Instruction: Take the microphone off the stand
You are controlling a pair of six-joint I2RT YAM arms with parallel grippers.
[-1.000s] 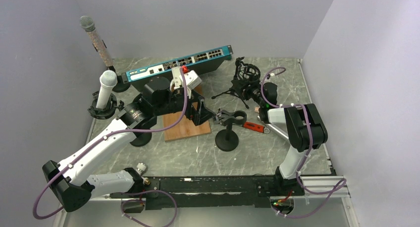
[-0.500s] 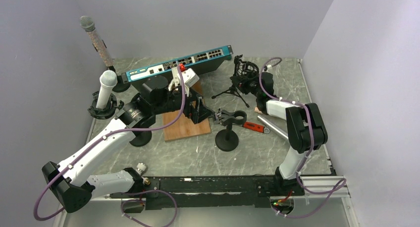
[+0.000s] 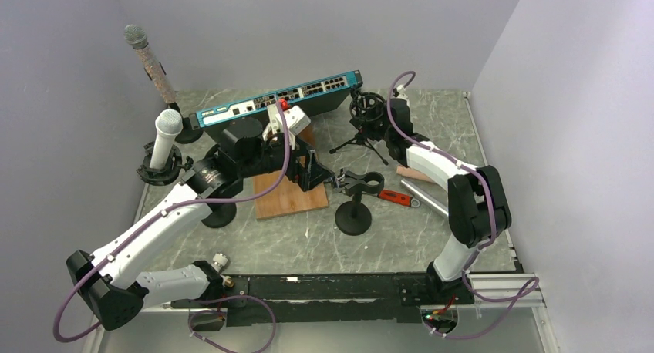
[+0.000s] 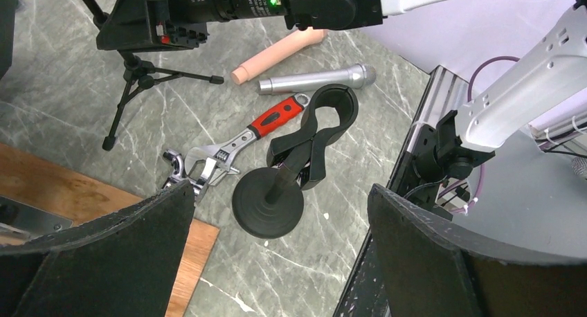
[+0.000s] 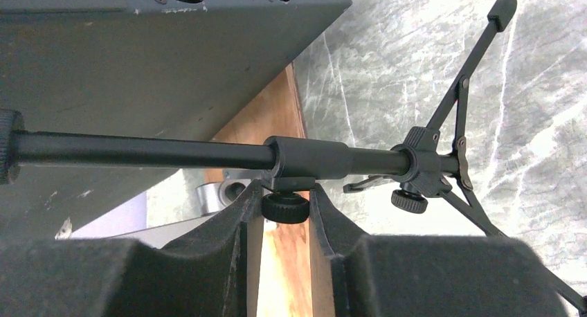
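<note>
Silver microphone (image 4: 315,78) flat on table (image 3: 308,245), right of centre, beside red wrench (image 4: 277,118). Tripod stand (image 3: 362,126) upper centre; right gripper (image 5: 284,192) clenched on its thumbscrew. Left gripper (image 4: 280,192) released, above clip stand (image 4: 304,149).

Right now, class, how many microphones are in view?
3: glittery microphone upright at back left, white microphone in a left-side stand, silver microphone lying flat at right. Others may be hidden.

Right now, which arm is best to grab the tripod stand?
Right. The right gripper straddles the knob on the tripod stand; the left gripper hangs open over the clip stand.
</note>
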